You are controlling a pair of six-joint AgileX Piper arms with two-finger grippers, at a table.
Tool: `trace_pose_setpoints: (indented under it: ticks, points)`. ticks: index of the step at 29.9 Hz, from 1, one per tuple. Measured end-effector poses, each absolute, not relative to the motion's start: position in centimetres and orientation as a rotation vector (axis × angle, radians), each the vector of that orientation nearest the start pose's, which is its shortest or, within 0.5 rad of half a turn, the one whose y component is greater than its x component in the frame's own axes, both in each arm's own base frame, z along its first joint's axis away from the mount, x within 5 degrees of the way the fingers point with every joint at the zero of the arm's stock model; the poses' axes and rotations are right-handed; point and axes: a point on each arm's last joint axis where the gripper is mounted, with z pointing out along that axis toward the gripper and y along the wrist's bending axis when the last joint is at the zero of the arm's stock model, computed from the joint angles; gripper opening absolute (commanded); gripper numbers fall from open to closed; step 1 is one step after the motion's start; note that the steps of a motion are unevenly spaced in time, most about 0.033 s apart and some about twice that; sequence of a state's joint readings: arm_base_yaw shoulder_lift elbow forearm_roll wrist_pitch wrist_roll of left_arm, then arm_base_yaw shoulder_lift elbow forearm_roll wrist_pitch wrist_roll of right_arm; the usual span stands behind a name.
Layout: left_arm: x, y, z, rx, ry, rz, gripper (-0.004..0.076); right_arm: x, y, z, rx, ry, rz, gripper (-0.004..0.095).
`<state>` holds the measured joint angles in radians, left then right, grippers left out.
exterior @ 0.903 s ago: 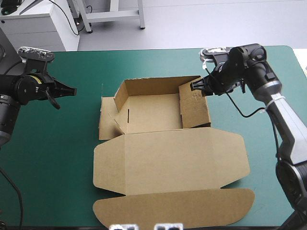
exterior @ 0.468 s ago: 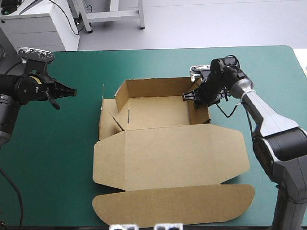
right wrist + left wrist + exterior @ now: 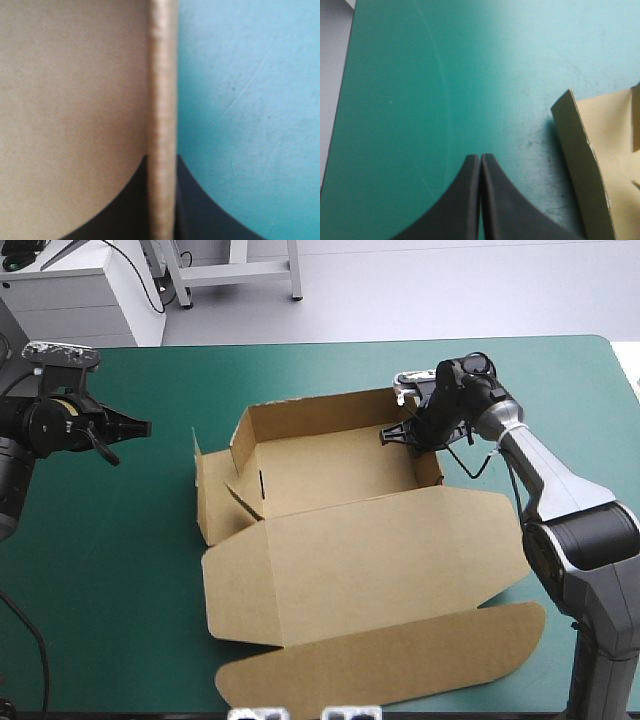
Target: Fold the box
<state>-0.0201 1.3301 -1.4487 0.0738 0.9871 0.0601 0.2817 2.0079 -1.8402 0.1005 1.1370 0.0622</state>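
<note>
- The brown box [image 3: 340, 530] lies in the middle of the teal-green surface [image 3: 110, 580].
- The box is open like a tray. The tray part is on the 12 o'clock side.
- The back wall [image 3: 320, 415] stands up at 12 o'clock.
- The right wall [image 3: 430, 468] stands up at 3 o'clock of the tray.
- A side flap [image 3: 208, 495] at 9 o'clock of the tray is partly up and leans outward.
- The lid [image 3: 370, 560] lies flat and reaches toward 6 o'clock. A rounded flap [image 3: 390, 655] lies flat at its end.
- The right end effector [image 3: 386, 436] is at the tray's 2 o'clock corner, at the top of the right wall.
- In the right wrist view, the thin top edge of that wall runs between the two black fingers [image 3: 125, 205]. They are pinched nearly together on the board, so this end effector holds the box.
- The inside of the box is on one side of that edge and the teal-green cover is on the other side.
- The left end effector [image 3: 150, 426] is off at 9 o'clock, well apart from the box, over bare cover.
- Its two black fingers [image 3: 465, 200] are pressed together in one point and hold nothing.
- In the left wrist view, a corner of the box shows ahead of it and to one side, not touching it.
</note>
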Motion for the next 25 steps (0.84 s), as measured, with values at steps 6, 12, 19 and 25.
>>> trace_pose_setpoints:
  ticks: [6,12,19,25]
  points:
    - [27.5,2.8,41.6,-0.079,2.336,0.007,-0.0008,40.8,10.5,33.5,-0.192,2.669,0.249,-0.0020]
    - [28.1,4.4,41.5,-0.184,2.277,-0.295,-0.0008,39.3,6.9,37.2,-0.097,2.598,0.303,-0.0020]
    - [30.4,3.0,40.6,-0.152,2.213,-0.695,-0.0008,37.6,4.4,40.2,-0.071,2.516,0.500,-0.0020]
    - [31.8,2.1,40.5,-0.137,2.120,-0.951,-0.0008,37.0,4.8,41.1,-0.099,2.483,0.585,-0.0019]
